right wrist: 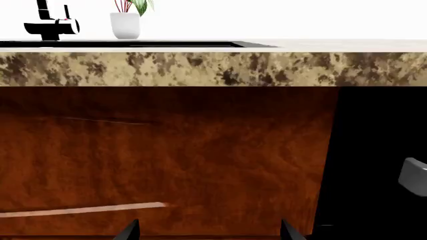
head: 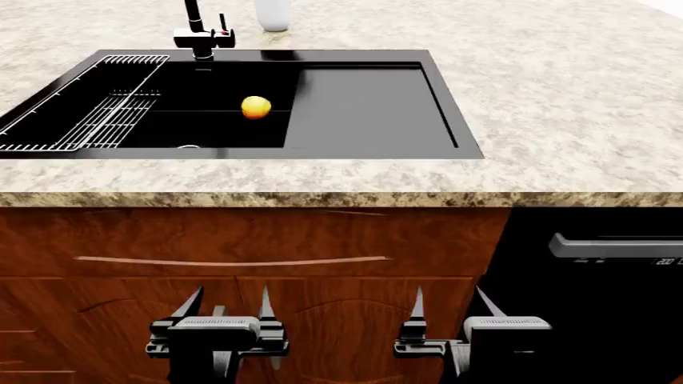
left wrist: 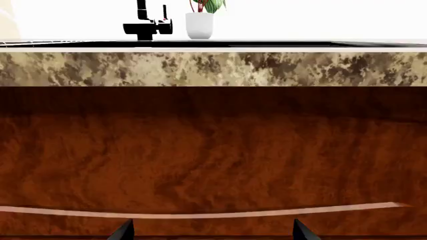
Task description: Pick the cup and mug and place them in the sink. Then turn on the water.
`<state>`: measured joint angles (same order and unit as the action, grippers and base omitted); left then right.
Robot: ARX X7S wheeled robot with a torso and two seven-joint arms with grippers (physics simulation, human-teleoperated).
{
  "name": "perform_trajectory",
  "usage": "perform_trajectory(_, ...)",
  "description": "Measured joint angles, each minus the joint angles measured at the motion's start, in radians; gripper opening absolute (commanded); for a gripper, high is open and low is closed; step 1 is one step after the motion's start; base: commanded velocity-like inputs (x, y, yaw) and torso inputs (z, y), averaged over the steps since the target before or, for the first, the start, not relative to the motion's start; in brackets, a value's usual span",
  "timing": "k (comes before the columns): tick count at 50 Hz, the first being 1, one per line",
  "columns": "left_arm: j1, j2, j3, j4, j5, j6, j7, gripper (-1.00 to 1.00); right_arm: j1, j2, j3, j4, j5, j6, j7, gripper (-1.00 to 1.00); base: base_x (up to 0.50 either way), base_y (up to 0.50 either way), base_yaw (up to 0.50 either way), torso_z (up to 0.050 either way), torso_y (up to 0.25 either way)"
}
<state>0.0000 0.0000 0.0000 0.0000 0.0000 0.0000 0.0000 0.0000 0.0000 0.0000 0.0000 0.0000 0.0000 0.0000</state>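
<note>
The black sink (head: 363,104) lies in the speckled countertop, with a silver wire rack (head: 96,112) at its left end. The thin black faucet (head: 197,36) stands behind the basin; it also shows as the faucet (left wrist: 147,22) and the faucet (right wrist: 50,22) in the wrist views. Neither the cup nor the mug is in view. My left gripper (head: 229,300) and right gripper (head: 449,300) hang below the counter edge, facing the wooden cabinet front. Both are open and empty, as the left gripper (left wrist: 212,231) and right gripper (right wrist: 209,231) show in their own views.
A small orange ball (head: 256,106) sits in the basin. A white plant pot (head: 273,12) stands behind the faucet. The cabinet drawer has a long thin handle (head: 229,262). A black appliance front with a silver handle (head: 613,244) is at the right.
</note>
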Motion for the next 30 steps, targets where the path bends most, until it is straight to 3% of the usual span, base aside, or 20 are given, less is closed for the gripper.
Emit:
perform_trajectory(8,-0.008,-0.014,0.020,-0.006,-0.010,0.007,-0.021,1.00,-0.003,0.016,-0.013,-0.006,0.012,0.004,0.020,1.00,0.00,0.00,0.00,0.000,0.000)
perform_trajectory(15,-0.007,-0.031,0.039,-0.001,-0.032,0.014,-0.035,1.00,-0.010,0.032,-0.029,-0.013,0.020,0.005,0.044,1.00,0.00,-0.01,0.00,0.047,0.001)
perform_trajectory(30,0.012,-0.061,0.068,0.035,-0.072,0.016,-0.054,1.00,-0.030,0.057,-0.052,-0.046,0.055,0.018,0.082,1.00,0.00,-0.49,0.00,0.050,0.001)
